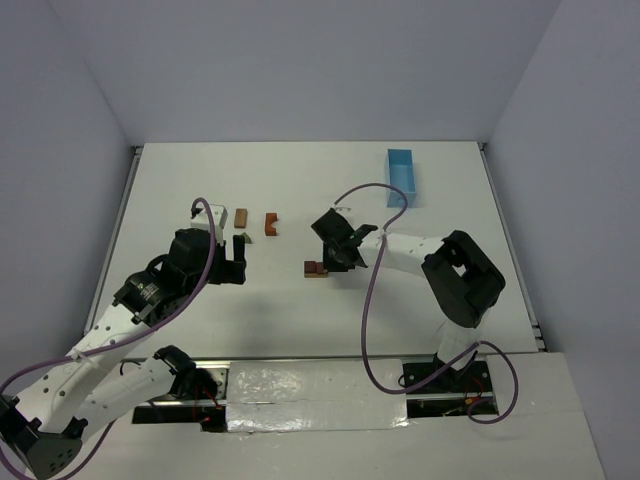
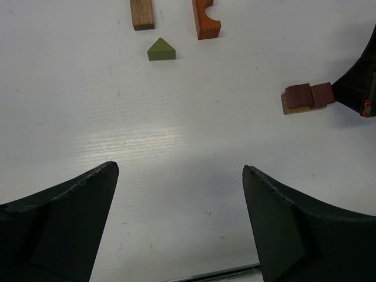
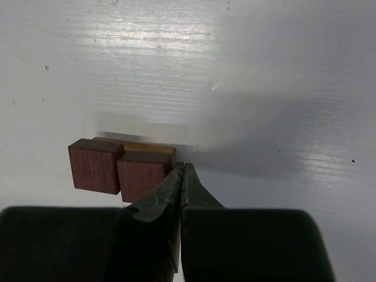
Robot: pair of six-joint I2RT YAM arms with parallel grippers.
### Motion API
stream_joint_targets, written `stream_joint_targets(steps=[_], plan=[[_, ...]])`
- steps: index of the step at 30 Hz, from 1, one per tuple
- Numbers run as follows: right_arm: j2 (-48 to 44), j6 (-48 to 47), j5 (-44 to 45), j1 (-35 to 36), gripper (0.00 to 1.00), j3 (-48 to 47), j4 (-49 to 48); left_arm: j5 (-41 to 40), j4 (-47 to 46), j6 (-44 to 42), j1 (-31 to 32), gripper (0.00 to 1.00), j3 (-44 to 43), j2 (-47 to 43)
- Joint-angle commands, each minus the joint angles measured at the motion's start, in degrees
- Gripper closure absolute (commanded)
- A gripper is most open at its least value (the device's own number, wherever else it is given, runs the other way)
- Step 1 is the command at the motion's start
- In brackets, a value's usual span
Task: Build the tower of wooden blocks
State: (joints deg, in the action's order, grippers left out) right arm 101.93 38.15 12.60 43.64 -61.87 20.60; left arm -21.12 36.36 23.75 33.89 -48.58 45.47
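Observation:
Two dark red-brown cubes [image 3: 117,167] sit side by side on a light flat block [image 3: 147,147]; this small stack shows mid-table in the top view [image 1: 316,268] and in the left wrist view [image 2: 305,97]. My right gripper [image 3: 183,167] is shut and empty, its tips touching the right cube's side. My left gripper [image 2: 179,176] is open and empty above bare table. Beyond it lie a tan rectangular block [image 2: 142,13], an orange arch piece [image 2: 204,19] and an olive-green triangle [image 2: 161,50].
A light-blue rectangular tray [image 1: 402,175] stands at the back right. The right arm [image 1: 440,262] stretches across the right half of the table. The table's near edge [image 1: 330,358] lies just in front of the arm bases.

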Motion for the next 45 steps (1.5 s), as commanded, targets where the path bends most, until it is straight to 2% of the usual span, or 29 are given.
stream_joint_targets(steps=[1, 26, 35, 39, 45], plan=[[-1.8, 1.3, 0.4, 0.4, 1.0, -0.1, -0.8, -0.1, -1.5, -0.9, -0.2, 0.0, 0.4, -0.7], [-4.0, 2.5, -1.8, 0.4, 1.0, 1.6, -2.5, 0.0, -1.6, -1.0, -0.1, 0.01, 0.4, -1.0], [-3.8, 1.6, 1.4, 0.4, 1.0, 0.3, 0.3, 0.1, -1.6, -1.0, -0.1, 0.01, 0.5, -0.8], [-7.9, 1.7, 5.4, 0.4, 1.0, -0.3, 3.2, -0.1, -1.5, -0.9, -0.1, 0.01, 0.4, -0.8], [-10.8, -1.9, 6.0, 1.7, 0.96, -3.3, 3.9, -0.7, -1.3, -0.5, -0.1, 0.01, 0.3, -1.0]])
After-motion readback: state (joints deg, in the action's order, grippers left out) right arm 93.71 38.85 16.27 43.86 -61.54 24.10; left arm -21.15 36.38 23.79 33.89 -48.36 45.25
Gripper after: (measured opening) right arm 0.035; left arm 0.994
